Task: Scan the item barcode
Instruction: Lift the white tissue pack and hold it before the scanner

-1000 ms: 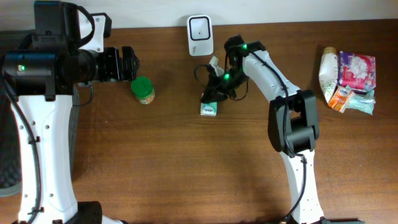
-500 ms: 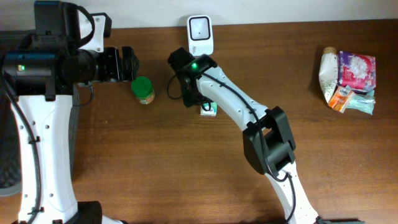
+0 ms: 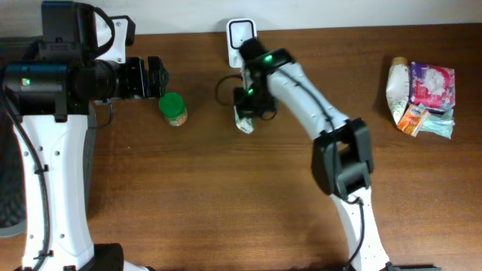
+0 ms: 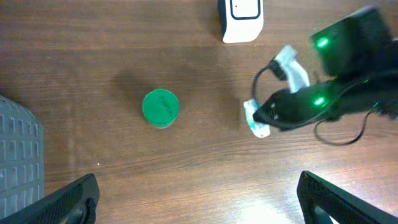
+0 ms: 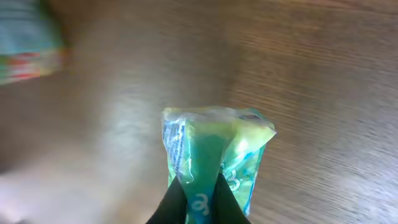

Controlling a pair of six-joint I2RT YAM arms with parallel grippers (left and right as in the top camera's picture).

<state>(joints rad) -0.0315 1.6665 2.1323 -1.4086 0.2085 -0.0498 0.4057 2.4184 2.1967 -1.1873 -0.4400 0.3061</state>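
The brown wooden table [image 3: 226, 211] carries a white scanner [image 3: 241, 34] at its far edge. Since a second ago the right gripper [image 5: 198, 194] has swung left, and the green-and-blue packet [image 5: 214, 155] now sits tilted, slightly nearer the scanner, just in front of it. The jaws pinch the packet's end. The left gripper [image 3: 157, 77] stays spread wide high above the unmoved green-lidded jar [image 3: 174, 109]. The packet's print is too blurred to read.

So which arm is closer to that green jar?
Right. The left arm holds open jaws high above the jar; the right arm, gripping a packet, is nearer, low over the table.
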